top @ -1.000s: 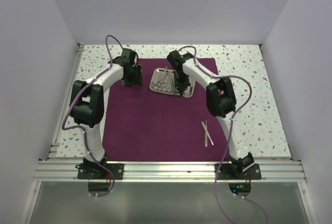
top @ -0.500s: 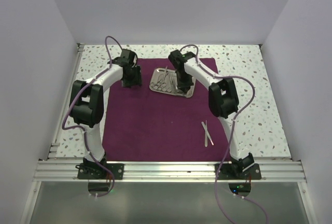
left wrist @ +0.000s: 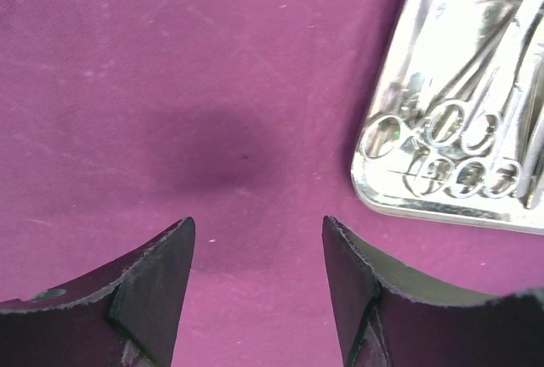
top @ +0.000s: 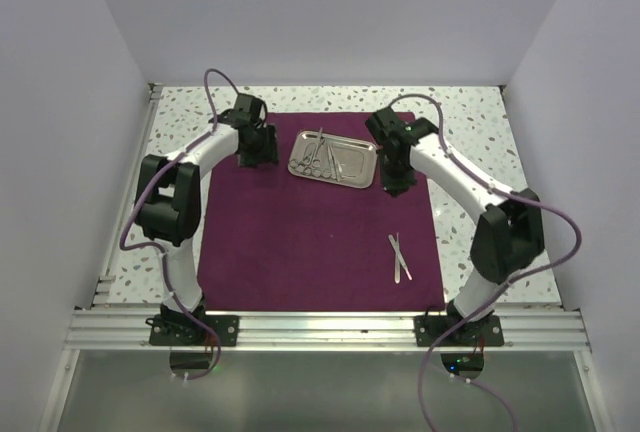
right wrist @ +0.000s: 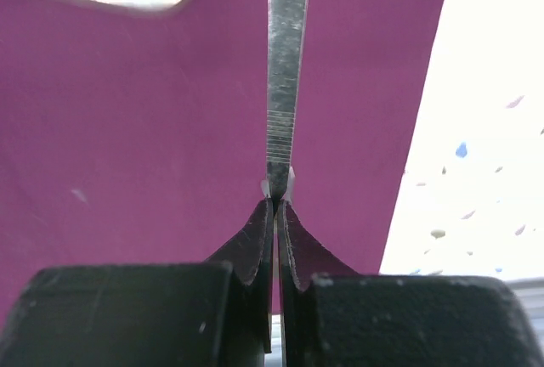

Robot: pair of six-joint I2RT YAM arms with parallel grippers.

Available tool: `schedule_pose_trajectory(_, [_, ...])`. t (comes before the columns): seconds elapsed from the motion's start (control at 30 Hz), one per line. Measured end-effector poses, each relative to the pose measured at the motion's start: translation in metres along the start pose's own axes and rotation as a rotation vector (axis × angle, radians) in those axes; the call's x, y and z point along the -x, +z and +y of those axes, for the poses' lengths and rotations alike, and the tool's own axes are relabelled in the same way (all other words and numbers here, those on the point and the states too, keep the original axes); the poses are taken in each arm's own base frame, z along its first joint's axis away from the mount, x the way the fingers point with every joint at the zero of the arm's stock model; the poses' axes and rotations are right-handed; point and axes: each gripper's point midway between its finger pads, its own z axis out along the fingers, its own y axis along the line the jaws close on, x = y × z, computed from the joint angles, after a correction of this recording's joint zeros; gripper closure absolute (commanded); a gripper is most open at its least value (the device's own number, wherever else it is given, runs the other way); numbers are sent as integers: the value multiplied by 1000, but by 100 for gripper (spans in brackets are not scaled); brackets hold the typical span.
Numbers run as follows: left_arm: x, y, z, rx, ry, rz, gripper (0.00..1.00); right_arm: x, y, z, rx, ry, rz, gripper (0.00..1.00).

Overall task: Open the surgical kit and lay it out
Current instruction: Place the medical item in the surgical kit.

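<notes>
The left gripper (left wrist: pixel 257 239) hangs low over the cloth (left wrist: pixel 170 61), jaws spread wide with nothing between them. The tray (left wrist: pixel 371 197) sits ahead to its right, with ring-handled instruments (left wrist: pixel 450 125) lying in it. The right gripper (right wrist: pixel 278 201) is pinched tight on a thin flat steel blade (right wrist: pixel 287 61) that juts straight ahead of its tips, with cloth beneath and bare table (right wrist: pixel 493 129) to its right. Tweezers (top: pixel 400 256) lie on the cloth well behind it.

My left gripper (left wrist: pixel 257 224) hangs open over dark purple cloth wrap (left wrist: pixel 170 87), w/ shiny rectangular steel tray (left wrist: pixel 399 207) of ring-handled silver instruments (left wrist: pixel 446 122) at right.
</notes>
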Motion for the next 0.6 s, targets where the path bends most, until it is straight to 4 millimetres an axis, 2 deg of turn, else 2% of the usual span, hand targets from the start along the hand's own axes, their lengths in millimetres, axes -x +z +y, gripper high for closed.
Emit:
schedule_pose_trajectory(0.13, [4, -6, -21, -23, 28, -13, 33, -70, 11, -16, 21, -6, 115, 100])
schedule_pose_trajectory(0.2, [10, -13, -43, -46, 58, -37, 30, -104, 21, -21, 36, -10, 185, 100])
schedule_pose_trajectory(0.23, [12, -16, -54, -59, 70, -51, 22, -119, 26, -22, 39, -15, 224, 100])
schedule_pose_trajectory(0.27, [13, -19, -65, -72, 86, -60, 20, -132, 31, -23, 45, -19, 258, 100])
schedule_pose_trajectory(0.3, [12, -21, -74, -84, 96, -65, 18, -142, 34, -23, 49, -22, 283, 100])
schedule_pose_trajectory(0.4, [0, -25, -93, -105, 115, -55, 1, -169, 47, -21, 78, -22, 348, 100])
schedule_pose_trajectory(0.5, [-11, -31, -94, -104, 105, -45, 0, -185, 52, -18, 106, -20, 386, 100])
schedule_pose_trajectory(0.6, [-16, -44, -90, -107, 95, -54, 0, -188, 54, -14, 133, -20, 392, 100])
